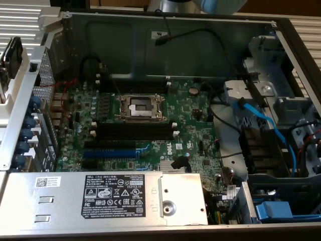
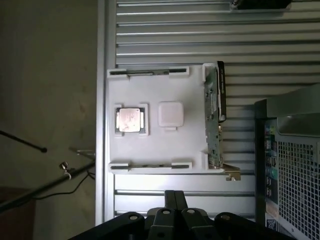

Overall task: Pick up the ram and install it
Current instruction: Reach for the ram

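Claw (image 2: 174, 196) partly beyond the wrist view's edge

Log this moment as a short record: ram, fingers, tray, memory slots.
ram: stands on edge along one side of the white tray, not picked up
fingers: shut, holding nothing, apart from the ram
tray also holds: a CPU chip
memory slots: black, empty, beside the CPU socket

Memory slots (image 1: 134, 131) open from above, CPU socket (image 1: 140, 107) just beside, power supply (image 1: 60, 201) near
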Motion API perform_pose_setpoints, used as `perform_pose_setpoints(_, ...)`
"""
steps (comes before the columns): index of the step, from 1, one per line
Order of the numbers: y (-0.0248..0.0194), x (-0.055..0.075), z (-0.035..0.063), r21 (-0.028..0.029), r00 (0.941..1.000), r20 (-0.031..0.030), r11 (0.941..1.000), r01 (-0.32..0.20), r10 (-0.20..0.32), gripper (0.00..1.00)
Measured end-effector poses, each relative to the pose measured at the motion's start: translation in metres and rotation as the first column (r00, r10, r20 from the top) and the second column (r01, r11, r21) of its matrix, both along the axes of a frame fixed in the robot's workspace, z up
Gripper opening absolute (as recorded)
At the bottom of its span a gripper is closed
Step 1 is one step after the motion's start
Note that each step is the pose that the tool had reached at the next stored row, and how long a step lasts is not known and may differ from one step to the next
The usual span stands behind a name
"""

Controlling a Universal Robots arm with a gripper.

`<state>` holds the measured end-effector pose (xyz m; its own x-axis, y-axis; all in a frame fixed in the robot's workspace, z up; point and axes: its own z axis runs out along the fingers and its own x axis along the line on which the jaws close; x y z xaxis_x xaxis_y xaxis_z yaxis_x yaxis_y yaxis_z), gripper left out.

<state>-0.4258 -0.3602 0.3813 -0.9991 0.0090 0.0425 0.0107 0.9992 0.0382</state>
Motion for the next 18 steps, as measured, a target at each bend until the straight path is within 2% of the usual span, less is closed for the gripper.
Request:
perform_pose_setpoints(6,0.0091,-0.011,-0.0018,0.0001,0.9998,0.0005,0.9998,-0.020,0.020,0.10)
perform_pose_setpoints(13,0.0130,-0.026,-0.0075,0.0002,0.9993,0.0006,0.9993,-0.037,0.037,0.10)
perform_pose_setpoints(18,0.0207,-0.033,-0.0105,0.0000,0.9988,0.0003,0.9988,-0.050,0.050,0.10)
